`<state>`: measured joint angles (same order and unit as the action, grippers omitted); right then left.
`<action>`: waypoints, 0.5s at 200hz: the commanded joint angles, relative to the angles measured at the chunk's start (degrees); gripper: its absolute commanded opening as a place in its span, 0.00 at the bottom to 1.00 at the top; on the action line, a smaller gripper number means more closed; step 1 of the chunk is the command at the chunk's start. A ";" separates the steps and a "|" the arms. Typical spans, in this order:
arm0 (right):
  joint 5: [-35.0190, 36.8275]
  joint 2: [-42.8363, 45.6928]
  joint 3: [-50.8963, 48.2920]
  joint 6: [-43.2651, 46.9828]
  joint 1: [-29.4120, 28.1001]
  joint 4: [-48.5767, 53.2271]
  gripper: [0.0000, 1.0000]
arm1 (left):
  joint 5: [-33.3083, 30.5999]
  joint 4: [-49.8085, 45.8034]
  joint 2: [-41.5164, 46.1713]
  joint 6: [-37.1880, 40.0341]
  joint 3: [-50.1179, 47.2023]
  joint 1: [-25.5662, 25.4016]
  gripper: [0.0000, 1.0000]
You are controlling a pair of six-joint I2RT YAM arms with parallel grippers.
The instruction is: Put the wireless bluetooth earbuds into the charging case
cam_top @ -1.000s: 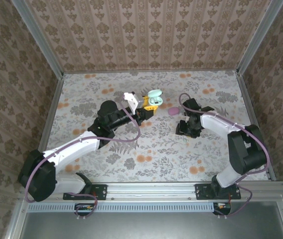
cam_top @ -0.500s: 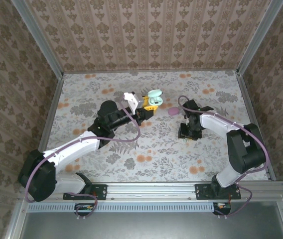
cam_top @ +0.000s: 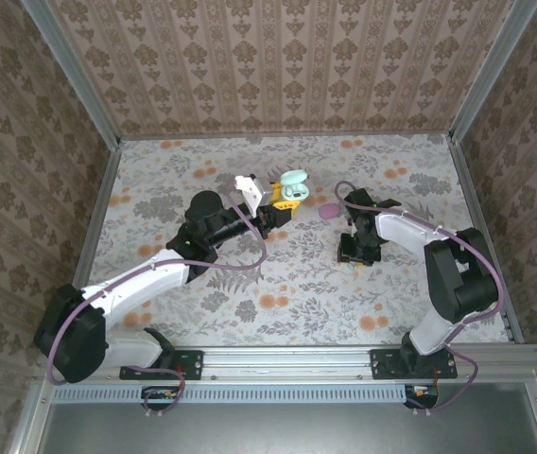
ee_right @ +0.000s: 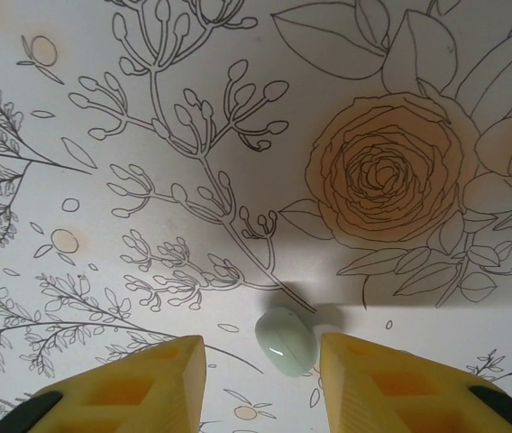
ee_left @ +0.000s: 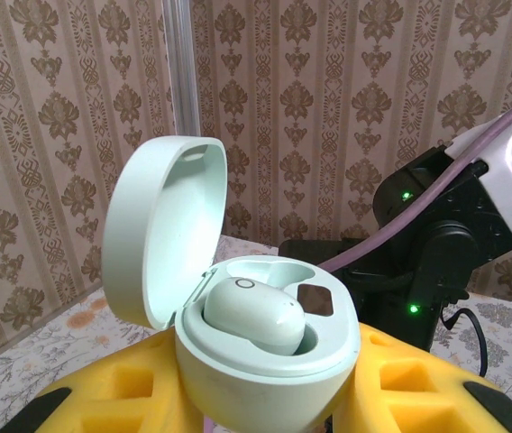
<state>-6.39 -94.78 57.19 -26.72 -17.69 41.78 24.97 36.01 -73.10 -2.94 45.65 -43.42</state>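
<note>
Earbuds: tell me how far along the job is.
Done: one earbud sits in the open mint case, gripped by the left tool. In hand: the right tool straddles the second earbud on the table, jaws apart. Left: grasp it and seat it in the case.

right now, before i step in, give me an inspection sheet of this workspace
surface: floral-print table, no spill seen
job's things: mint case open, lid up, one bud seated in it; second bud loose on the table
clutter: pink case lying between the arms' ends
end effectors: left end effector shut on the mint case; right end effector open, fingers either side of the second bud, not touching it
cables: purple cable looping off the left arm; another loops off the right wrist
surroundings: patterned walls, metal frame; nothing else seen
</note>
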 commanded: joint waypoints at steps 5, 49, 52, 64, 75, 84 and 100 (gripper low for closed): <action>1.18 -0.86 1.08 0.87 -0.33 2.17 0.41 | -0.38 0.99 0.53 0.37 0.96 0.19 0.32; 0.68 -1.52 0.73 0.97 -0.40 1.49 0.40 | -0.54 0.99 0.51 0.43 0.93 0.18 0.32; 0.68 -1.59 0.73 0.97 -0.34 1.47 0.40 | -0.55 0.99 0.50 0.43 0.93 0.18 0.32; 0.77 -1.98 0.99 1.08 -0.33 1.47 0.40 | -0.62 0.91 0.59 0.54 0.93 0.18 0.32; 0.76 -2.20 1.09 1.14 -0.34 1.46 0.40 | -0.70 0.76 0.59 0.57 0.87 0.18 0.32; 0.77 -2.49 1.26 1.16 -0.41 1.46 0.40 | -0.71 0.73 0.68 0.65 0.90 0.18 0.32; 0.83 -2.73 1.30 1.17 -0.34 1.39 0.40 | -0.78 0.56 0.76 0.82 0.92 0.18 0.32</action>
<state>-6.39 -96.42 57.19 -26.68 -17.69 42.06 24.58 36.01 -73.10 -2.94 45.65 -43.42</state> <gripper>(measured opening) 0.402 0.335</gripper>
